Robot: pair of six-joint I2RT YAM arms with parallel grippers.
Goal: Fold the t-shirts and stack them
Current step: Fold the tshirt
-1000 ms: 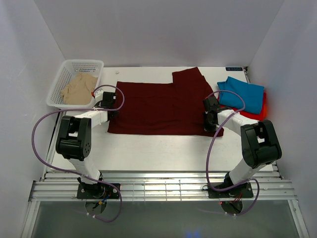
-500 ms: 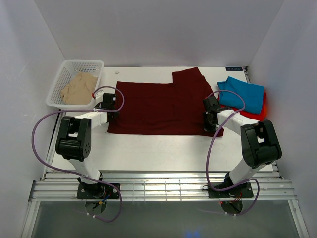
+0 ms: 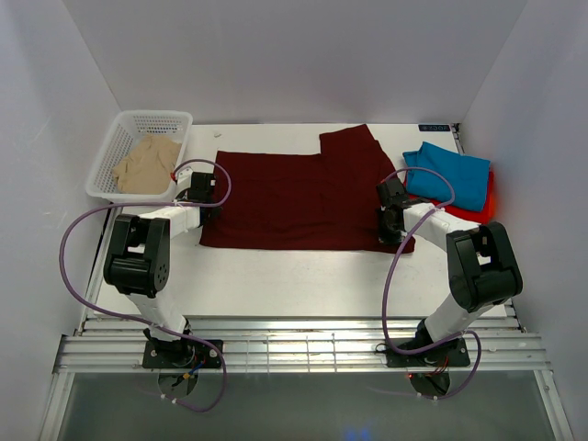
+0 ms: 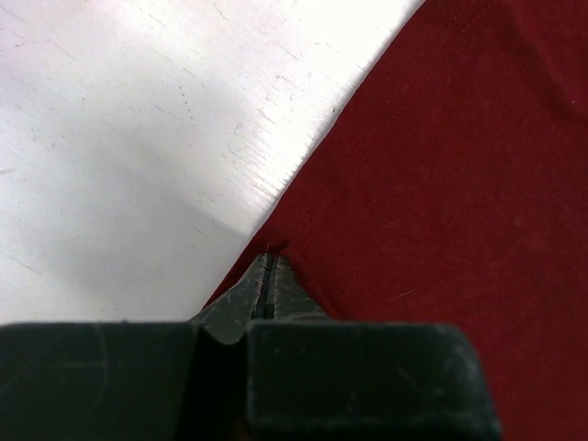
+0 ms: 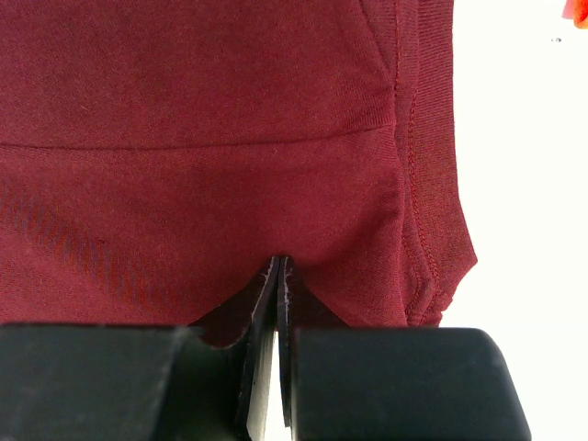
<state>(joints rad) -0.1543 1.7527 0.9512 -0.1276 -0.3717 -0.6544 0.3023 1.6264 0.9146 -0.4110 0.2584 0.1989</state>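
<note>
Maroon t-shirt flat on white table

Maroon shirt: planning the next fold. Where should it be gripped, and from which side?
Take the maroon shirt by its left edge with the left hand, right edge with the right hand, each from outside: it lies flat and wide, edges exposed.

We reach forward and low on both sides: our left gripper is clamped on the left edge of the maroon t-shirt, our right gripper clamped near its right edge, fingers pressed flat together.
</note>
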